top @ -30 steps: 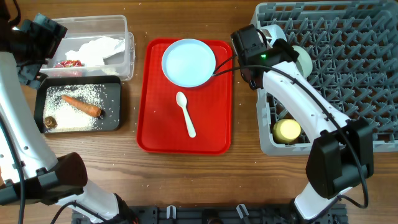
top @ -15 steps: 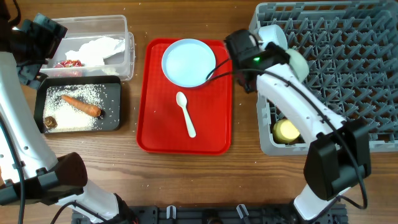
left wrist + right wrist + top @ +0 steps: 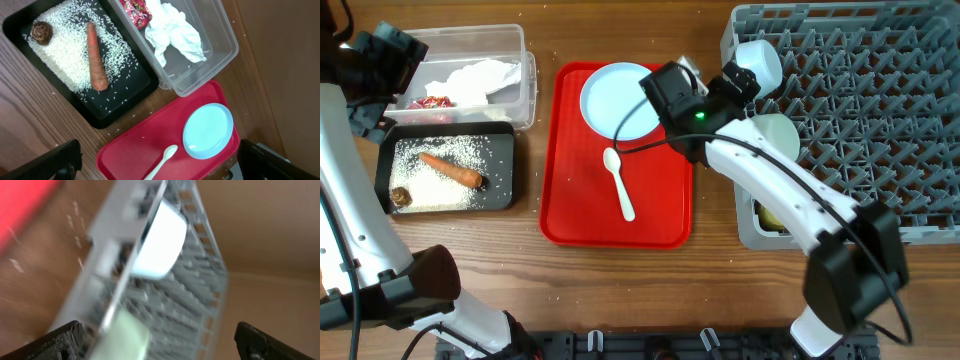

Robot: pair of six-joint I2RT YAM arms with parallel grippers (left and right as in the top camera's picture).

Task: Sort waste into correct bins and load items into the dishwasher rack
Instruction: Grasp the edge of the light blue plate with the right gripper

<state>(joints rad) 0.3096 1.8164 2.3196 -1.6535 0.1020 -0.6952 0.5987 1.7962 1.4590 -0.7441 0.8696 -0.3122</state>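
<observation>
My right gripper [image 3: 732, 85] hangs open and empty between the red tray and the dishwasher rack [image 3: 880, 100], its arm crossing the pale blue plate's [image 3: 615, 100] right edge. Just inside the rack's left side are a pale bowl [image 3: 760, 60], a mint bowl [image 3: 775, 130] and a yellow cup [image 3: 770, 215], the cup half hidden by the arm. A white spoon [image 3: 618, 185] lies on the tray below the plate. My left gripper [image 3: 385, 65] is open above the clear tub [image 3: 525, 70], which holds the napkin [image 3: 480, 78] and the red wrapper [image 3: 428, 102].
The black tray [image 3: 505, 195] holds rice [image 3: 440, 190], a carrot stick [image 3: 452, 170] and a brown lump [image 3: 400, 197]. The red tray [image 3: 660, 215] lies between the bins and the rack. Stray grains dot the wood around the bins.
My right gripper went from shut to open, left the mint bowl in the rack, and swung left towards the red tray. The left arm has not moved.
</observation>
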